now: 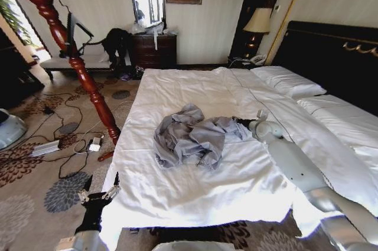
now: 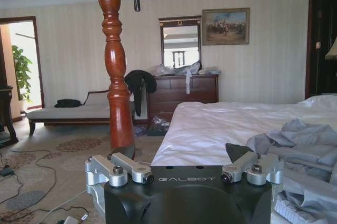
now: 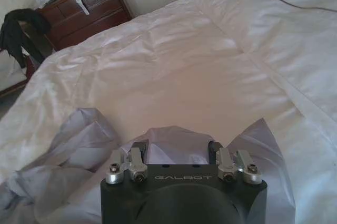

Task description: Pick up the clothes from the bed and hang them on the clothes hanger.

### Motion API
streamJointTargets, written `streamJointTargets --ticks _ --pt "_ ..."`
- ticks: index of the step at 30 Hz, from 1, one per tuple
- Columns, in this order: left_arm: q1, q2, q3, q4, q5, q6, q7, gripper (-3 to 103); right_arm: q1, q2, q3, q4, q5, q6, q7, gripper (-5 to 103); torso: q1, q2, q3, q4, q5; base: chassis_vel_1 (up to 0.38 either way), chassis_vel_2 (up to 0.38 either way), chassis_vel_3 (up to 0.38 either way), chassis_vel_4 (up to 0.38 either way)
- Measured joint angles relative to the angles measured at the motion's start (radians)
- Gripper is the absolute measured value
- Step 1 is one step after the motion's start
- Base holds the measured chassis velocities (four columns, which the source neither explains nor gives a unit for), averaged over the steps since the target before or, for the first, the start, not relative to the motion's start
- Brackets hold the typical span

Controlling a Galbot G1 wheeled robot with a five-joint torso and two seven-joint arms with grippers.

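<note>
Wide white-sheeted bed [image 1: 195, 186] with 2 pillows against a black headboard [image 1: 331, 56]. Tilted reddish-brown wooden pole stand [image 1: 71, 50] beside the bed's left edge, black hanger [image 1: 74, 29] on it. Crumpled silvery-grey jacket [image 1: 189, 136] lying mid-bed. Right gripper [image 1: 241, 124] reaching across the sheets, down on the jacket's right edge, fabric bunched between its fingers; grip itself hard to judge, cannot tell. Left gripper [image 1: 100, 191] low off the bed's left corner, spread wide, holding nothing.
</note>
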Motion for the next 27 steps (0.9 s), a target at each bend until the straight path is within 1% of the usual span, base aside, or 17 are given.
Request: streamJointTargets --ticks 1,4,6,7,8,9,10,11,12,13,15,16,18,20,22,25,27 --pt "0.000 0.000 0.000 0.000 0.000 0.000 0.000 99 0.000 0.000 0.000 0.000 0.000 0.000 0.000 55 0.000 0.000 0.000 0.0000 0.0000 0.000 0.000 0.000 0.000" --pt "0.000 0.002 0.002 -0.002 0.001 0.000 0.000 99 -0.039 -0.022 0.059 0.042 0.105 -0.034 0.039 71 0.000 0.000 0.000 0.0004 0.0002 0.000 0.000 0.000 0.000" --pt "0.000 0.003 0.003 -0.003 0.001 0.000 0.000 99 -0.076 -0.038 0.105 0.081 0.191 -0.076 0.075 82 0.000 0.000 0.000 -0.0002 0.0002 0.000 0.000 0.000 0.000" --pt "0.000 0.003 0.003 -0.003 0.001 0.000 0.000 99 -0.076 -0.038 0.105 0.081 0.191 -0.076 0.075 82 0.000 0.000 0.000 -0.0002 0.0002 0.000 0.000 0.000 0.000" --pt "-0.001 0.004 0.003 -0.003 0.001 0.000 0.000 99 -0.102 -0.048 0.131 0.110 0.252 -0.100 0.107 82 0.000 0.000 0.000 -0.0002 0.0001 0.000 0.000 0.000 0.000" --pt "-0.002 0.005 0.002 -0.003 0.000 0.000 0.000 99 -0.137 -0.061 0.156 0.142 0.303 -0.116 0.143 88 0.000 0.000 0.000 0.0000 0.0001 0.000 0.000 0.000 0.000" --pt "-0.003 0.005 0.002 -0.003 0.000 0.000 0.000 99 -0.173 -0.071 0.175 0.161 0.292 -0.119 0.147 93 0.000 0.000 0.000 0.0006 -0.0002 0.000 0.000 0.000 0.000" --pt "-0.004 0.005 0.001 -0.002 -0.001 0.000 0.000 99 -0.210 -0.080 0.193 0.171 0.231 -0.120 0.125 97 0.000 0.000 0.000 0.0003 -0.0001 0.000 0.000 0.000 0.000" --pt "-0.004 0.005 0.001 -0.002 -0.001 0.000 0.000 99 -0.210 -0.080 0.193 0.171 0.231 -0.120 0.125 97 0.000 0.000 0.000 0.0003 -0.0001 0.000 0.000 0.000 0.000" --pt "-0.005 0.005 0.001 -0.002 -0.001 0.000 0.000 99 -0.243 -0.087 0.203 0.175 0.141 -0.111 0.083 99 0.000 0.000 0.000 -0.0003 0.0003 0.000 0.000 0.000 0.000" --pt "-0.006 0.005 0.002 -0.002 -0.002 0.000 0.000 99 -0.295 -0.103 0.213 0.175 -0.095 0.000 -0.027 100 0.000 0.000 0.000 -0.0006 0.0009 0.000 0.000 0.000 0.000" --pt "-0.006 0.005 0.004 -0.001 -0.002 0.000 0.000 99 -0.303 -0.107 0.215 0.176 -0.137 0.026 -0.043 100 0.000 0.000 0.000 -0.0004 0.0007 0.000 0.000 0.000 0.000" --pt "-0.008 0.005 0.008 0.001 0.000 0.000 0.000 99 -0.318 -0.111 0.229 0.195 -0.163 0.052 -0.048 100 0.000 0.000 0.000 -0.0002 0.0005 0.000 0.000 0.000 0.000" --pt "-0.010 0.005 0.014 0.001 0.004 0.001 0.000 99 -0.342 -0.113 0.264 0.248 -0.081 0.032 -0.008 100 0.000 0.000 0.000 0.0008 0.0000 0.000 0.000 0.000 0.000" --pt "-0.011 0.005 0.018 0.004 0.006 0.002 -0.001 99 -0.398 -0.115 0.311 0.329 -0.003 0.011 0.023 100 0.000 0.000 0.000 0.0007 0.0000 0.000 0.000 0.000 0.000" --pt "-0.012 0.007 0.020 0.012 0.006 0.002 -0.001 99 -0.503 -0.111 0.373 0.433 0.025 0.005 0.036 100 0.000 0.000 0.000 0.0001 -0.0001 0.000 0.000 0.000 0.000" --pt "-0.012 0.009 0.020 0.016 0.006 0.002 -0.001 99 -0.562 -0.107 0.397 0.478 0.006 0.005 0.025 100 0.000 0.000 0.000 0.0001 0.0000 0.000 0.000 0.000 0.000"
